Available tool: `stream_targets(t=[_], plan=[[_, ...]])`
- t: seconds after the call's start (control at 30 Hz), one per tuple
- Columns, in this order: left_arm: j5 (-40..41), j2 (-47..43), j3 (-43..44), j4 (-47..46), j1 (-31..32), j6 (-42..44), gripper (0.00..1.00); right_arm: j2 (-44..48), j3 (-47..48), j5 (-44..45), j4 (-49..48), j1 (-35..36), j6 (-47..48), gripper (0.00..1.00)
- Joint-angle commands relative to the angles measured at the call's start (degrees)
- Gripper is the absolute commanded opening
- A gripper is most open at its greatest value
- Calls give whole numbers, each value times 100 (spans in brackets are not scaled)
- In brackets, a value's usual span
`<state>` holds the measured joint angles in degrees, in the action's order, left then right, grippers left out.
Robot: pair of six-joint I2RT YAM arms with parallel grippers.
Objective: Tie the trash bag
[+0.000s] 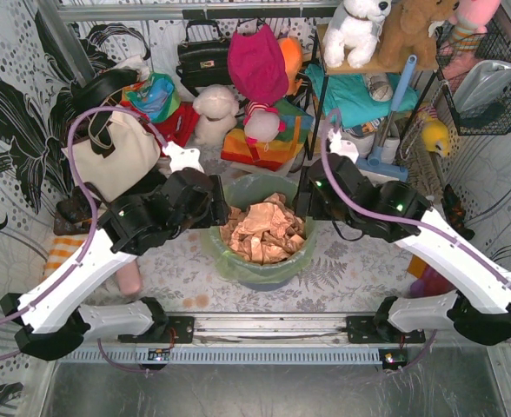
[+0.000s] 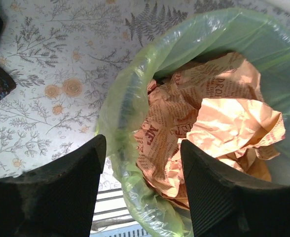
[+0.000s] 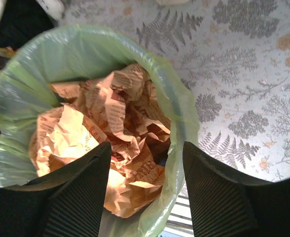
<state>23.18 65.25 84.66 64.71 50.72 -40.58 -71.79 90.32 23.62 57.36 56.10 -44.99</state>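
Trash bag (image 1: 254,186) | upright on table (image 1: 351,269), mouth open, crumpled brown paper (image 1: 262,230) inside | left gripper (image 2: 142,187) open, straddling left rim, gripping nothing | right gripper (image 3: 147,187) open, straddling right rim, gripping nothing

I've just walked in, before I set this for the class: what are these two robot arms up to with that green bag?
Two robot arms are set to tie a trash bag stuffed with crumpled tan paper. The left hand hangs over the bag's left rim and the right hand over its right rim, each with its jaws apart and the rim between them. Neither grips the film. The bag's mouth is wide open, not yet tied.
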Motion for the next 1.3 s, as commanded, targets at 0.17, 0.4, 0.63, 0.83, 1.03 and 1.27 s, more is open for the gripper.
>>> stream_targets(t=[0.17, 0.4, 0.63, 0.83, 1.03, 1.27], plan=[[500, -436, 2, -250, -221, -244, 72, 324, 404, 160, 38, -602, 397, 61], [156, -953, -805, -77, -1002, -433, 73, 562, -95, -617, -108, -1661, 872, 61], [-246, -1882, -2408, -289, -1319, -996, 73, 789, -745, -973, -293, -2185, 1019, 61], [-1097, -2652, -4163, -1402, -1345, -1529, 73, 1141, -1611, -1222, -664, -2528, 987, 60], [-1640, -2945, -5392, -2484, -1363, -1907, 73, 1310, -1897, -1344, -685, -2678, 1008, 60], [-1875, -2869, -6054, -3188, -1397, -2104, 77, 1404, -1966, -1369, -613, -2685, 1012, 60]])
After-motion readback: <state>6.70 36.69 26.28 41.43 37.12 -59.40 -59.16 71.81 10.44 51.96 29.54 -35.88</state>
